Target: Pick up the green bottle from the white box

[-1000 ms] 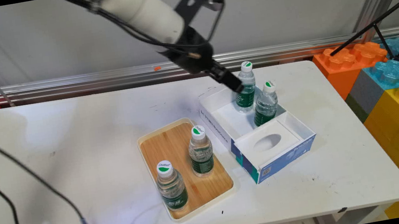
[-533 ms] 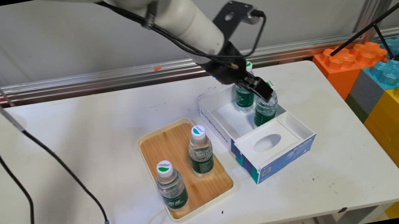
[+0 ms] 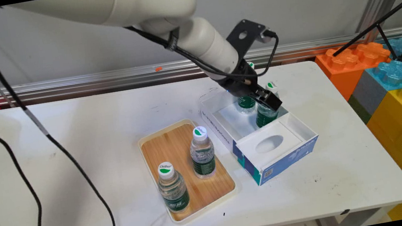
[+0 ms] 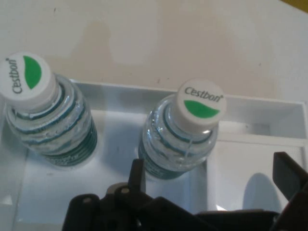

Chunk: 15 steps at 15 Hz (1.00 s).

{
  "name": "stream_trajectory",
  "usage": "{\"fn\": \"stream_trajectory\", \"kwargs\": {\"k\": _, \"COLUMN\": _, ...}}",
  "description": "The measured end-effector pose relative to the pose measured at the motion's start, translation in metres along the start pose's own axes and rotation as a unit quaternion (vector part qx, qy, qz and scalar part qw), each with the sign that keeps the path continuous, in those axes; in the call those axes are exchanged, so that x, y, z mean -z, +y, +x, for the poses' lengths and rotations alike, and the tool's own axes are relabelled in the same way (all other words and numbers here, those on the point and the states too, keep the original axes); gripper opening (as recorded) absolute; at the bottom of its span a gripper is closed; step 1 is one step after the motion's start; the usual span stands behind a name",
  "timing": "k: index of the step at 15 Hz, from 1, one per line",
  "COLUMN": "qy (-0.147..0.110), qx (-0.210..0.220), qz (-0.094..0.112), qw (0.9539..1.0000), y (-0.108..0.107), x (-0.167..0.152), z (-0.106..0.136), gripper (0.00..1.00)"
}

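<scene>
While the black two-finger gripper [image 4: 211,180] hangs low over the open white-and-blue cardboard box [image 3: 286,126], its fingers stand wide apart, one on each side of the nearer clear plastic water bottle with a green label and white cap [image 4: 185,132], gripping nothing. Compared with a second ago, it has swung from the farther bottle of the same kind [image 4: 45,113] across to this one and dropped lower. Both bottles stand upright in the box's back compartment. Two more bottles stand on the wooden tray with a cream rim [image 3: 157,143] beside the box.
</scene>
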Motion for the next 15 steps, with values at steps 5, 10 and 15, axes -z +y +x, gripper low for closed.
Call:
{"fn": "stream_trajectory", "kwargs": {"k": 5, "qy": 0.005, "qx": 0.002, "qz": 0.013, "qw": 0.9999, "y": -0.003, "x": -0.022, "z": -0.006, "gripper": 1.0}}
{"fn": "stream_trajectory", "kwargs": {"k": 10, "qy": 0.017, "qx": 0.003, "qz": 0.02, "qw": 0.9996, "y": -0.006, "x": -0.039, "z": -0.007, "gripper": 1.0}}
{"fn": "stream_trajectory", "kwargs": {"k": 15, "qy": 0.03, "qx": 0.001, "qz": 0.022, "qw": 0.9993, "y": -0.008, "x": -0.05, "z": -0.007, "gripper": 1.0}}
